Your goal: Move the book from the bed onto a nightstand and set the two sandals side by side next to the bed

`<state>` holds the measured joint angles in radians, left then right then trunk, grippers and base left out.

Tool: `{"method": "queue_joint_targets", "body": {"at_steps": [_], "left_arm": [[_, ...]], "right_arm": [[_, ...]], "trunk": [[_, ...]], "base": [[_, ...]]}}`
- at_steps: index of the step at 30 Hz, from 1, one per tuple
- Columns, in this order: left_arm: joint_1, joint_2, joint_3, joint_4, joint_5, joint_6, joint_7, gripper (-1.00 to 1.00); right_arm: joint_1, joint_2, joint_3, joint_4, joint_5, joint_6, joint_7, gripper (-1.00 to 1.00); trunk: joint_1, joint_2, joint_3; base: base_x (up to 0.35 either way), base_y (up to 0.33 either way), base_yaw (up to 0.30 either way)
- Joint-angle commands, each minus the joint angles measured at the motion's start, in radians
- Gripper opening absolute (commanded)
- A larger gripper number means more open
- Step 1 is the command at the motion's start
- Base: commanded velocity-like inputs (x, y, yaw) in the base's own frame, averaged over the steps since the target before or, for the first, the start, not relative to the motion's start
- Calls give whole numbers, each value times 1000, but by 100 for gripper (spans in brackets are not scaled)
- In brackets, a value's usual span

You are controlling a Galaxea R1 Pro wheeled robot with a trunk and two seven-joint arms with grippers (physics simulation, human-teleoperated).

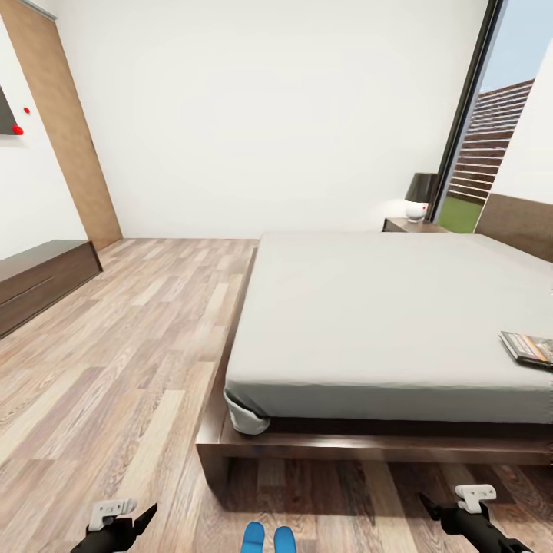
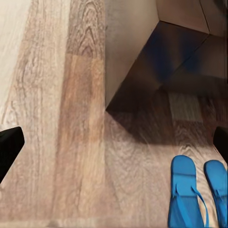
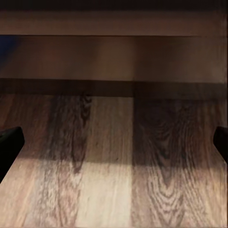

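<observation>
The wide bed (image 1: 384,307) with its off-white mattress stands ahead and to the right. The book (image 1: 528,348) lies flat on the mattress near its front edge, at the far right. Two blue sandals (image 1: 269,539) lie side by side on the floor in front of the bed's near corner, between my arms; the left wrist view shows them (image 2: 183,194) close to the dark bed base (image 2: 142,52). My left gripper (image 1: 134,521) hangs open over bare floor left of the sandals. My right gripper (image 1: 434,507) is open, empty, low before the bed base (image 3: 114,57). A nightstand (image 1: 411,225) stands beyond the bed.
A black-shaded lamp (image 1: 421,193) sits on the nightstand beside the tall window (image 1: 491,130). A long low dark cabinet (image 1: 38,280) lines the left wall, with a wooden panel (image 1: 69,130) behind it. Wood-plank floor (image 1: 130,346) stretches left of the bed.
</observation>
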<state>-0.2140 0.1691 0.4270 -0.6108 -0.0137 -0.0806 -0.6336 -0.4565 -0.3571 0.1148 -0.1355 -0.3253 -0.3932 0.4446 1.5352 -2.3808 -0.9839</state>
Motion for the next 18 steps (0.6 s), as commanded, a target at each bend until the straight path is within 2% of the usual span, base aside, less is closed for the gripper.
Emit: {"method": "queue_joint_targets", "body": {"at_steps": [1,18], "left_arm": [[-1,0,4,0,-2,-2,-6,100],[-1,0,4,0,-2,-2,-6,100]], "right_arm": [[-1,0,8,1,-11,-3,3,100],[-1,0,8,2,-11,-3,3,100]], "trunk": [[0,0,-1],[0,0,-1]], "base": [[0,-294,0],[0,-294,0]]}}
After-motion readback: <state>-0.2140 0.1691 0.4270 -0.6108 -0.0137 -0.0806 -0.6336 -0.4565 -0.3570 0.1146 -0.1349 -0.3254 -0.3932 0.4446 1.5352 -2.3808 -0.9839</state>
